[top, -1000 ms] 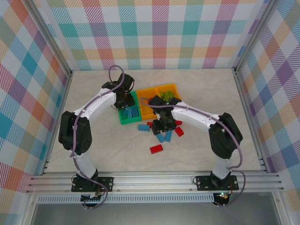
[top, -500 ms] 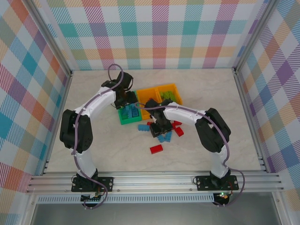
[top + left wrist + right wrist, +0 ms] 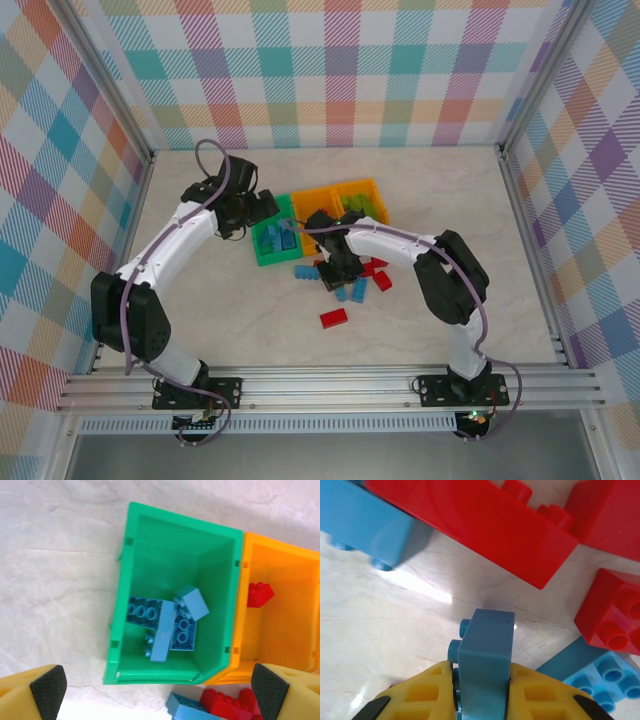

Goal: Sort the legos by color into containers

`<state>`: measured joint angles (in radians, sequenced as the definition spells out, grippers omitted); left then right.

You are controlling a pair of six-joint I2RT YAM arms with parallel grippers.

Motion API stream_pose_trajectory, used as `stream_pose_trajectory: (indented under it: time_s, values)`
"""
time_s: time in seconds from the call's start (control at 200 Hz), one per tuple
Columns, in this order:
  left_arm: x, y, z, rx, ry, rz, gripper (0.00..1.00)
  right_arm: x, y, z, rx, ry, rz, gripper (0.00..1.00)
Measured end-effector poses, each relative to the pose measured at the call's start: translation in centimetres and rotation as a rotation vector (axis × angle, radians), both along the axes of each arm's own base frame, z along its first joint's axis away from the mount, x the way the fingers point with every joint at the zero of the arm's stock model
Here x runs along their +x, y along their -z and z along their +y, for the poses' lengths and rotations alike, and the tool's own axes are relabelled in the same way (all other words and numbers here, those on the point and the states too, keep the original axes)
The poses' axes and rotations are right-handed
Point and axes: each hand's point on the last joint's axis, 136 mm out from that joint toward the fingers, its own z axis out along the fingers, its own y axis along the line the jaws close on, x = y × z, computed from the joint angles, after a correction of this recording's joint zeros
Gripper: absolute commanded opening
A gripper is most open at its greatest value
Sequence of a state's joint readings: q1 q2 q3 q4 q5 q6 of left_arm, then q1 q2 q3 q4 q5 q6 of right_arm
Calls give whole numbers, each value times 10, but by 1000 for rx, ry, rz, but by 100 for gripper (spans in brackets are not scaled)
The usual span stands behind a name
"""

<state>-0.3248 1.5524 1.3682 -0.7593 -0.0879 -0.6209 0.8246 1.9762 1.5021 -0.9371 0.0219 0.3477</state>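
Left claw (image 3: 160, 689): fingers spread wide, empty, above the green open-top plastic bin (image 3: 122, 595), which collects small blue plastic bricks (image 3: 160, 625). Right claw (image 3: 482, 705): clamped on a blue rectangular plastic brick (image 3: 485, 645), low over the marbled counter (image 3: 380, 630) among loose red and blue bricks (image 3: 485, 525); probably bound for the green bin. Adjacent orange plastic bin (image 3: 295, 630): holds one red brick (image 3: 259, 594).

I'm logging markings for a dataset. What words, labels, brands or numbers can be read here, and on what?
No readable text anywhere.
Green bin, orange bin: plain plastic, no labels.
Blue brick, red brick: bare studs; any moulded lettering is too small to tell.
Plaid walls: pattern only.
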Motion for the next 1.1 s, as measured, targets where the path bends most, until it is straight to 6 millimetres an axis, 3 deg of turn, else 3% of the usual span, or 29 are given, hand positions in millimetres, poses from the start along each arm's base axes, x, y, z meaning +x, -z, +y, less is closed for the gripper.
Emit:
stream_pose_trajectory:
  time_s: [0.17, 0.285, 0.455, 0.56, 0.69, 0.905, 0.99, 1.1]
  values:
    - [-17, 4, 10, 13, -9, 6, 100, 24, -67, 33, 158, 7, -102, 18]
    - [-31, 18, 15, 26, -7, 37, 100, 46, -113, 58, 300, 36, -157, 18]
    - [-55, 34, 25, 48, -13, 70, 100, 86, -143, 86, 442, 108, -163, 19]
    - [-67, 33, 30, 51, -17, 62, 100, 118, -141, 110, 495, 133, -161, 19]
    - [-81, 33, 35, 44, -21, 49, 100, 144, -117, 132, 529, 173, -115, 21]
    - [-96, 40, 37, 33, -17, 55, 100, 150, -72, 147, 518, 249, -11, 37]
    - [-99, 44, 34, 26, 1, 63, 100, 149, -68, 150, 527, 265, 9, 52]
    - [-102, 48, 27, 25, 42, 70, 100, 151, -74, 154, 551, 283, 11, 62]
